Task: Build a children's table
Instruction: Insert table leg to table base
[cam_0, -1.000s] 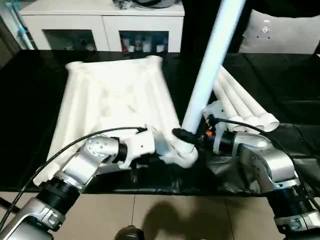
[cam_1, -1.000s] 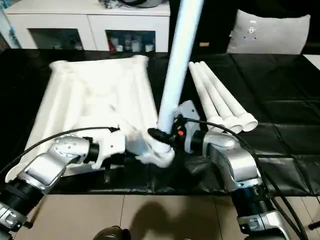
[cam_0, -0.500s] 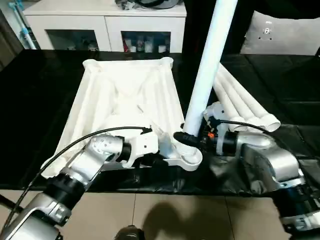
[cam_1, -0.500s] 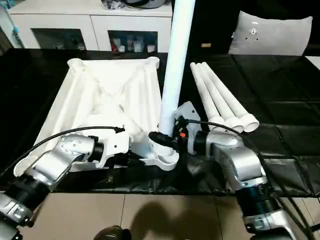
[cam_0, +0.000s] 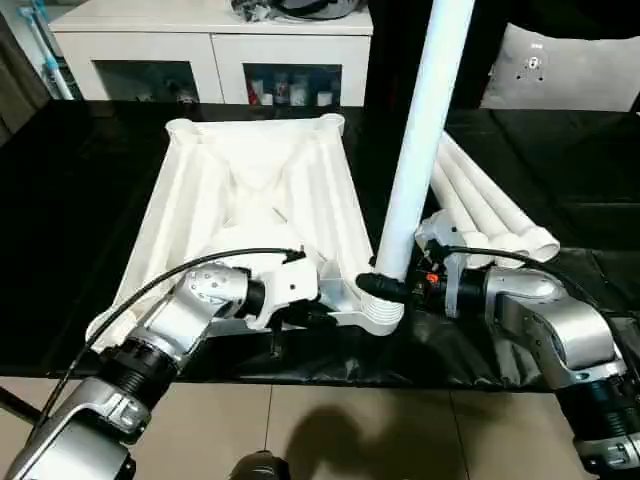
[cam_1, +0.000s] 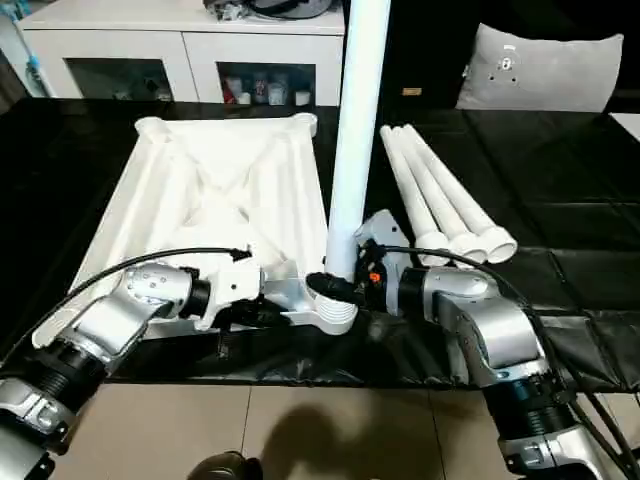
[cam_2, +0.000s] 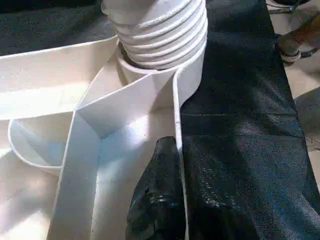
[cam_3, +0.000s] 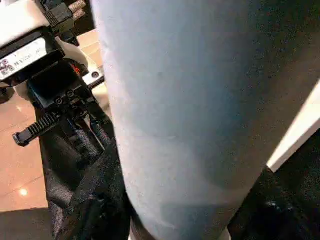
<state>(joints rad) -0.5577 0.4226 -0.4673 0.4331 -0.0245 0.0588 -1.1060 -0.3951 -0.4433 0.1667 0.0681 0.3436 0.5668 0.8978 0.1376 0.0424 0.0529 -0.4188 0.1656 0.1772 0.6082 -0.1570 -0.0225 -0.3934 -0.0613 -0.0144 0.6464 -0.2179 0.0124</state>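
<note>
One leg (cam_0: 425, 130) now upright in tabletop (cam_0: 250, 190) corner socket (cam_0: 380, 312), right fingers (cam_0: 385, 288) clamped; left fingers (cam_2: 165, 200) pinching rim; three legs (cam_0: 495, 215) beside, unfitted.

— Any legible markings to record?

— None. A white label (cam_3: 22, 56) on the left gripper's housing carries dark print, too small and blurred to read.

— Elsewhere?

— A small mark sits on the grey cushion (cam_1: 508, 66) at about one o'clock beyond the table; it cannot be made out. Items in the cabinet (cam_0: 290, 88) at twelve o'clock show no readable lettering.
</note>
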